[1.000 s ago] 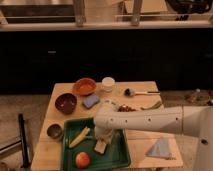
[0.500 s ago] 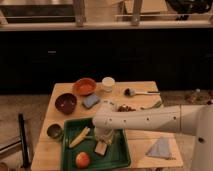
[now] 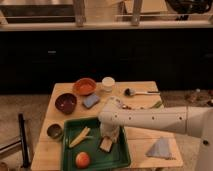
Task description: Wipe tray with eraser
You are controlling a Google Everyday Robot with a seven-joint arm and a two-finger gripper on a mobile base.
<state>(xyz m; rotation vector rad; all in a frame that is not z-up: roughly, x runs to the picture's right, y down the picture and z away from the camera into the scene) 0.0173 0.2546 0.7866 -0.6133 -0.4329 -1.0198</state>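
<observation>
1 gripper (image 3: pixel 108 136) holds eraser (image 3: pixel 106 145) inside tray (image 3: pixel 95 151).

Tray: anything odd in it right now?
Yes: an apple and a yellow strip lie in the tray, in the likely wiping path. The gripper holds the eraser, inside the tray.
</observation>
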